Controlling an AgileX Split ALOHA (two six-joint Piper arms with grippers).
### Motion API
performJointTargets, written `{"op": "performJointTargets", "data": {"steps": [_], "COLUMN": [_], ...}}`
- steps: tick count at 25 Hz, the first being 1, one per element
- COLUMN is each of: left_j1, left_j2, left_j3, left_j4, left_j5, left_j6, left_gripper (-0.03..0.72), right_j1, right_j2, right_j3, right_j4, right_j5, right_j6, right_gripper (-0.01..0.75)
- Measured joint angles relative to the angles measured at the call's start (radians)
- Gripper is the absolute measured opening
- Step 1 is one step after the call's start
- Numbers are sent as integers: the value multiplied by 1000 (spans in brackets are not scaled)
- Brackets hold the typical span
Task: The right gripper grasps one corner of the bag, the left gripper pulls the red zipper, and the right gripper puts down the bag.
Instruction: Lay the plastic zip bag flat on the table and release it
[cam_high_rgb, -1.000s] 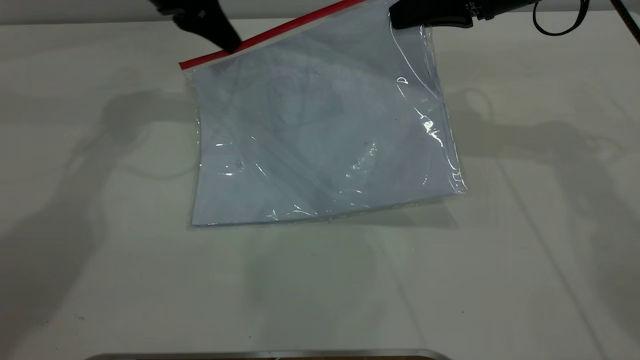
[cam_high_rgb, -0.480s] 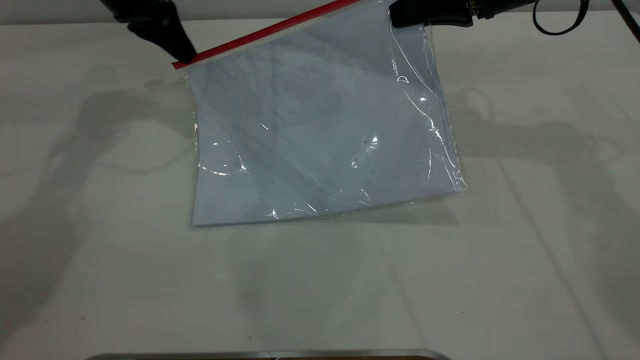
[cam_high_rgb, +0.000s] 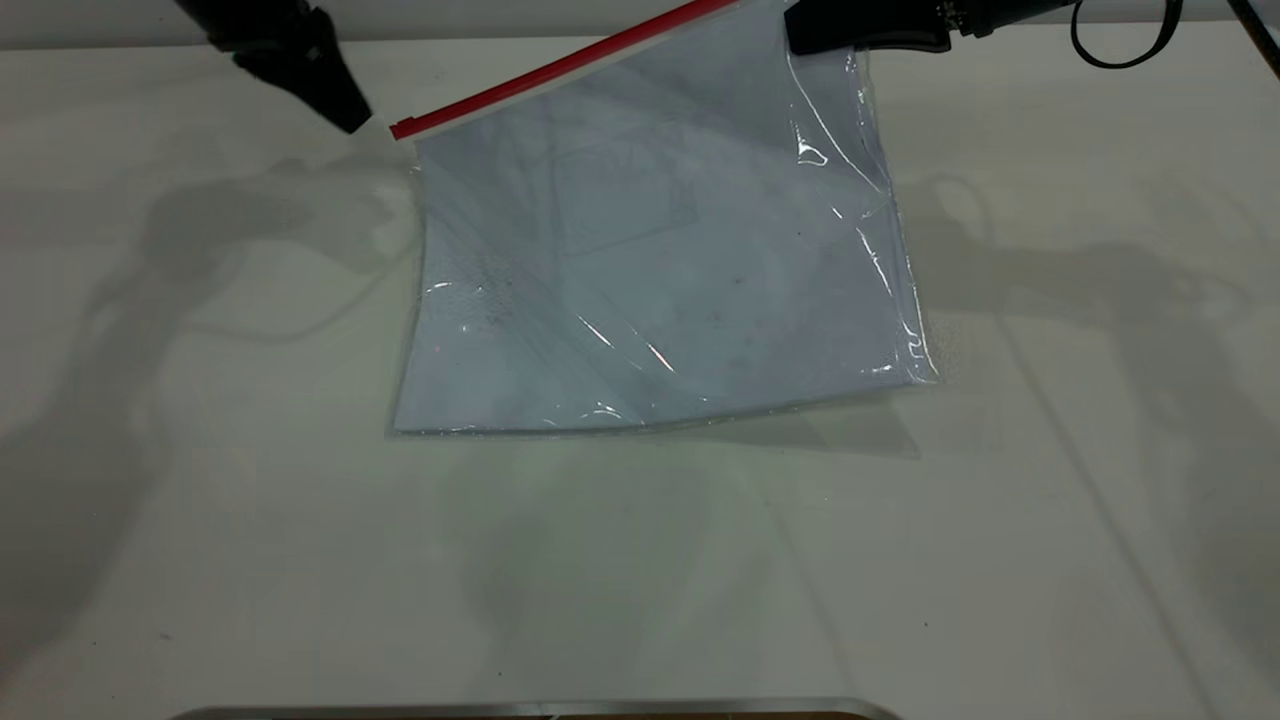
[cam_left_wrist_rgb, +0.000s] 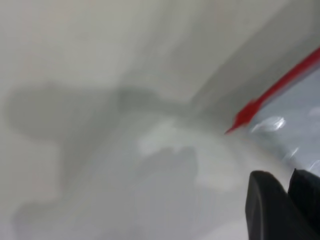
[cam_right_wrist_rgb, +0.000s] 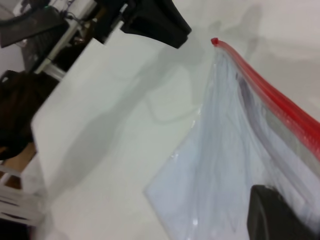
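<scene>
Right gripper (cam_high_rgb: 800, 28) at table's far edge, clamped on bag (cam_high_rgb: 660, 270) at corner (cam_high_rgb: 775, 15) (tips partly cut off by frame top, contact itself hidden). Bag hangs raised at that corner, near long edge lifted off white table (cam_high_rgb: 640, 580) at its right end. Red zipper (cam_high_rgb: 560, 68) runs diagonally along raised far edge; slider tab too small to pick out. Left gripper (cam_high_rgb: 350, 115) just beside zipper's free end, not touching, jaws slightly open. Left wrist view blurred.
</scene>
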Motion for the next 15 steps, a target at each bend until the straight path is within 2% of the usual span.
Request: {"op": "performJointTargets", "data": {"steps": [4, 7, 9, 11, 13, 15], "left_j1": [0, 0, 0, 0, 0, 0], "left_j2": [-41, -105, -149, -190, -219, -249], "left_j3": [0, 0, 0, 0, 0, 0], "left_j4": [-119, -196, -239, -281, -322, -356], "left_j5": [-1, 13, 39, 73, 120, 165], "left_j6": [0, 0, 0, 1, 1, 1], "left_gripper": [242, 297, 311, 316, 316, 318], "right_j1": [0, 0, 0, 0, 0, -3], "right_j2": [0, -1, -2, -4, -6, -16], "right_j3": [0, 0, 0, 0, 0, 0], "right_j4": [-47, -148, -233, -338, -463, -625], "right_j5": [-118, -212, -276, -389, -521, -597], "right_j6": [8, 56, 92, 162, 276, 413], "right_gripper": [75, 188, 299, 376, 408, 418]}}
